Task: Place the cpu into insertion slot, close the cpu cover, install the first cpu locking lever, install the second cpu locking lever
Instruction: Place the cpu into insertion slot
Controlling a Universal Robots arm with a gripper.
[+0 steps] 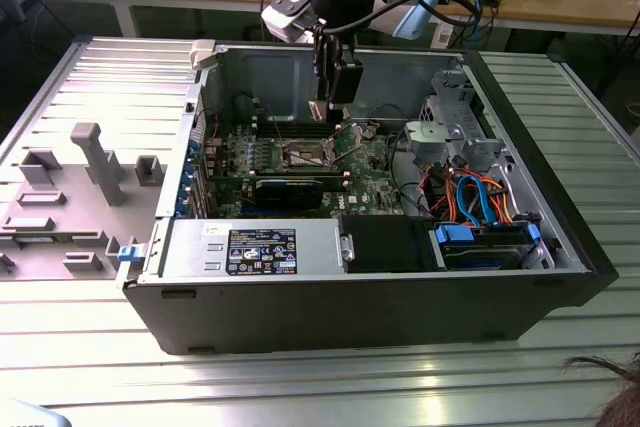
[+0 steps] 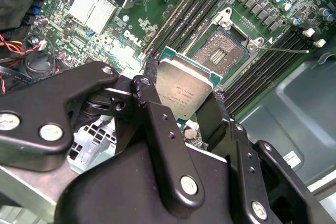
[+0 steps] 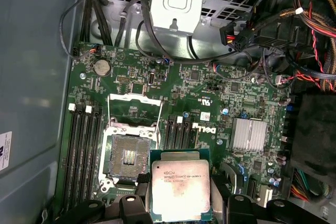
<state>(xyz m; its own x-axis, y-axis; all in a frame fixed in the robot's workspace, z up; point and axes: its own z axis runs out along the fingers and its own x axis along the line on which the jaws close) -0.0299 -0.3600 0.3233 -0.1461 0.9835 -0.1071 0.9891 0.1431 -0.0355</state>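
Second wrist view: the jaws grip two opposite edges of the chip (image 2: 185,90), which hangs roughly level, metal face toward the camera, just beside the socket (image 2: 219,53) and not yet in it. First wrist view: the chip (image 3: 180,190) sits next to the open socket (image 3: 127,156), and the cover frame (image 3: 132,97) stands raised at one edge of the socket. Judged handling: light, stiff and smooth-faced, so it is apt to slip or tilt. The chip's underside contacts and the socket's pins are probably fragile. Best held by the edges only, kept level.
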